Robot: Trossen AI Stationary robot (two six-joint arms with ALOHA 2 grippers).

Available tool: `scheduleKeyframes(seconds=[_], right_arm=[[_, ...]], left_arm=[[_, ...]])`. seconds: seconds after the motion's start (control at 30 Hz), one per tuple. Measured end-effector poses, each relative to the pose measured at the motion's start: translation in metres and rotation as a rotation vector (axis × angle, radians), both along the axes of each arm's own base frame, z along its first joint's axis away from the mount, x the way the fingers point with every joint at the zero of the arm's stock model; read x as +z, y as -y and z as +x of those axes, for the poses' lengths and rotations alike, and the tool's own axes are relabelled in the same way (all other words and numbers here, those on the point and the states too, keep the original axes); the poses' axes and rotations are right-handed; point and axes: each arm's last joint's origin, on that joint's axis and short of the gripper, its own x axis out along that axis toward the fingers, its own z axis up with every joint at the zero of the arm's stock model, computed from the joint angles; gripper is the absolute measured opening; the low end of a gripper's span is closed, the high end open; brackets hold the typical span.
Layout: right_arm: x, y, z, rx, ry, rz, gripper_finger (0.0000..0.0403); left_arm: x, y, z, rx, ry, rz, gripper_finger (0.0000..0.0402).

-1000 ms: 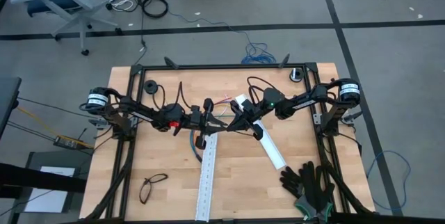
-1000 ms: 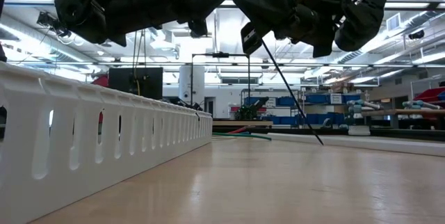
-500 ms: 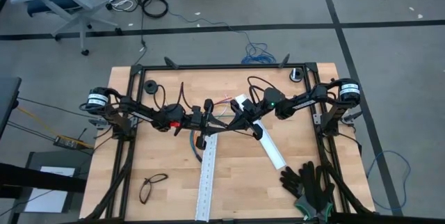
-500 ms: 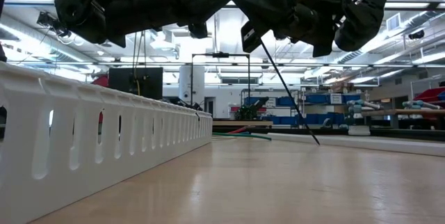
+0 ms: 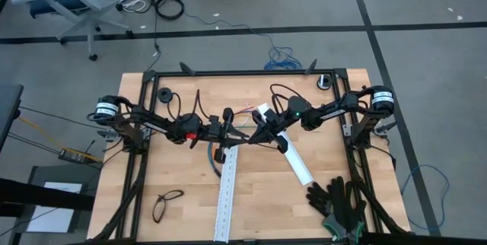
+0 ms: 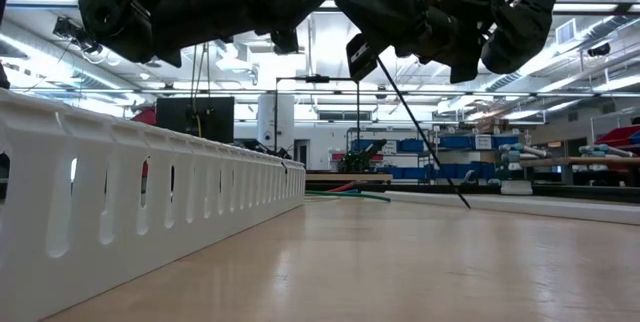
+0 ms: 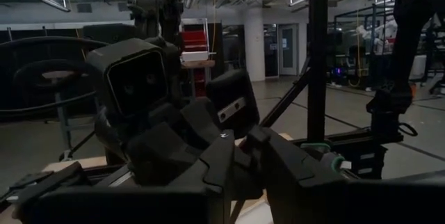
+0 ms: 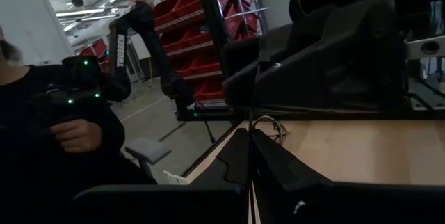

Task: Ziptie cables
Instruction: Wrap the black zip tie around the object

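Cables (image 5: pixel 242 128) are lying on the table just under both raised grippers, left gripper (image 5: pixel 227 127) nearly closed, right gripper (image 5: pixel 254 132) closed, pinching a thin black tie (image 6: pixel 415 131).

Even overhead light; wrist views dim, foreground seemingly blurred.

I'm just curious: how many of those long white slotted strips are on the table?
2. One white strip runs from the table's middle to its near edge; the other white strip lies slanted right of it, partly under the right arm.
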Motion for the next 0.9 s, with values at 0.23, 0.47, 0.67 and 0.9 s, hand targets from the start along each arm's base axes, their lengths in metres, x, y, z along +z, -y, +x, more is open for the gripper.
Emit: scheduleKeyframes(seconds=[0.23,0.47,0.67,0.9], right_arm=[[0.0,-0.0001,0.0,0.003,0.0,-0.001,0.0],[-0.0002,-0.0007,-0.0004,0.028,-0.013,0.011,0.0],[-0.0003,-0.001,-0.0004,0.031,-0.017,0.016,0.0],[-0.0003,-0.0014,-0.0003,0.032,-0.017,0.017,0.0]], left_arm=[[-0.0006,0.0017,-0.0002,-0.057,-0.003,0.025,0.0046],[-0.0007,0.0019,-0.0003,-0.063,-0.002,0.033,0.0023],[-0.0019,0.0019,-0.0001,-0.062,-0.009,0.057,0.0002],[-0.002,0.0027,-0.0002,-0.087,-0.01,0.064,0.0]])
